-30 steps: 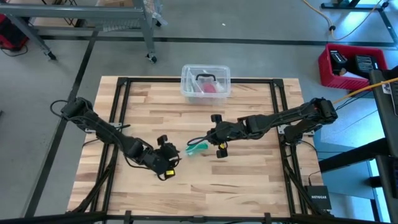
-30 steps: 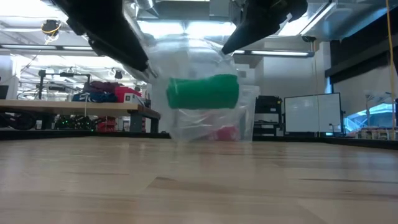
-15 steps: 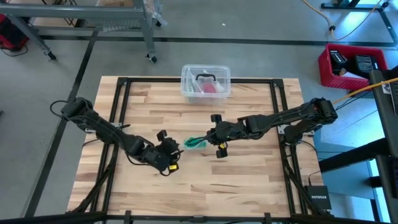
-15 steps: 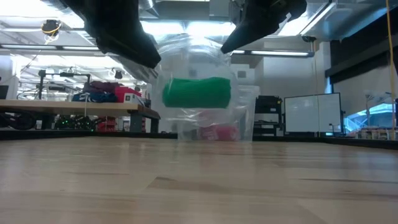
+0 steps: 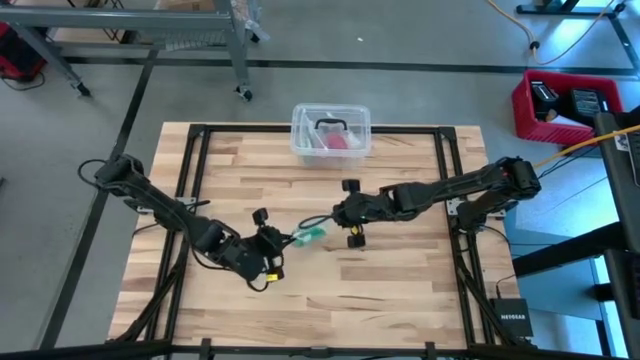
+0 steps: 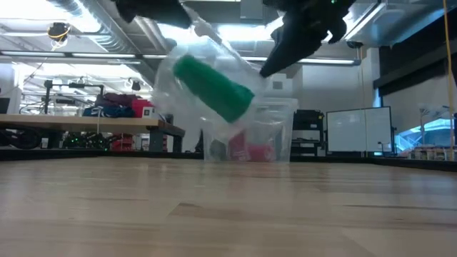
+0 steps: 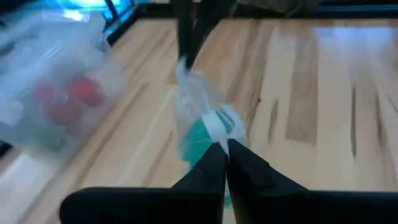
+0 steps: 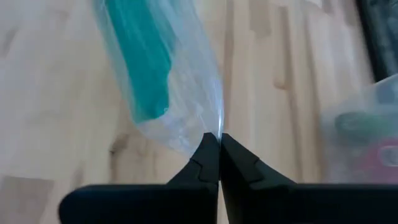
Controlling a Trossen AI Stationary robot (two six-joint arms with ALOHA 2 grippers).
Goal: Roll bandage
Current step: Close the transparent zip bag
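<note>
The bandage (image 5: 312,234) is a green roll inside a clear plastic wrapper, hanging in the air over the table's middle between my two grippers. In the low view the bandage (image 6: 214,89) slants, its left end higher. My left gripper (image 5: 284,241) is shut on the wrapper's left end, and my right gripper (image 5: 334,217) is shut on its right end. The wrist views show the green roll (image 7: 198,142) (image 8: 140,62) through the plastic. My left gripper pinches the wrapper's end (image 7: 219,127) between its two fingers, right beside the roll, coming from the table's left and slanting down. The wrapper is lifted clear of the table. My right gripper pinches the wrapper's thin clear edge (image 8: 214,124) between its fingers, coming from the table's right and slanting down. The roll hangs in the plastic beyond the fingers, clear of the wood.
A clear plastic tub (image 5: 331,132) with a pink-red item inside stands at the table's far edge, behind the bandage in the low view (image 6: 250,146). A red crate (image 5: 565,105) sits on the floor beyond the table's right side. Bare wood lies under and around the grippers.
My left gripper has moved in toward the bandage, shut on the wrapper's left end and risen. The bandage, level before, now tilts with its left end raised while the right end stays in my right gripper.
</note>
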